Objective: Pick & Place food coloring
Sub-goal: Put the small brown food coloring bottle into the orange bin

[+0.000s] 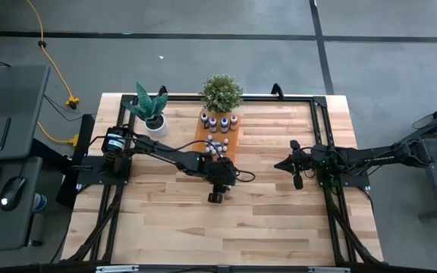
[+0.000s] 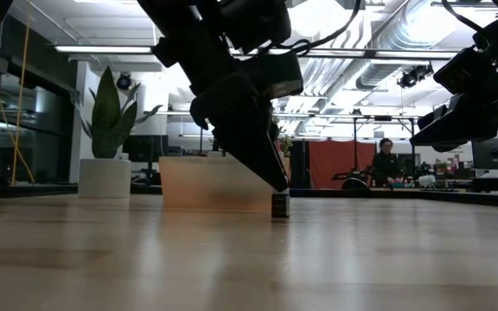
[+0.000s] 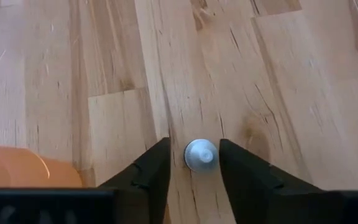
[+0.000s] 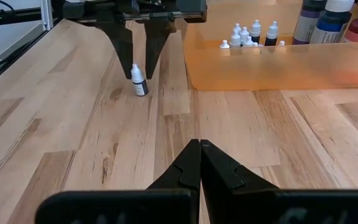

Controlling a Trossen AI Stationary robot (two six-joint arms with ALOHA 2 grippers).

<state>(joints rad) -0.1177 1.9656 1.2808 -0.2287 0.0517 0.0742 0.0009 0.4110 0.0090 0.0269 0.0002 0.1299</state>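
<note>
One small food coloring bottle (image 4: 138, 81) stands upright on the bare wooden table (image 1: 279, 205), just beside the orange tray (image 4: 278, 65) and outside it. Left gripper (image 3: 202, 163) hangs straight over this bottle, a finger on either side of its white cap; narrow gaps show between cap and fingers (image 3: 151, 171) in the left wrist view, so the jaws stand apart and not clamped. From the right wrist view the same fingers straddle the bottle's top, the bottle resting on the wood. Low view shows the dark bottle on the table under the fingertip. Several more tiny white-capped bottles (image 4: 248, 34) sit inside the tray, with larger bottles (image 1: 218, 121) at its far end near two potted plants (image 1: 221, 92). Right gripper (image 4: 199, 163) waits well apart over the table's right side, fingers pressed together and empty.
</note>
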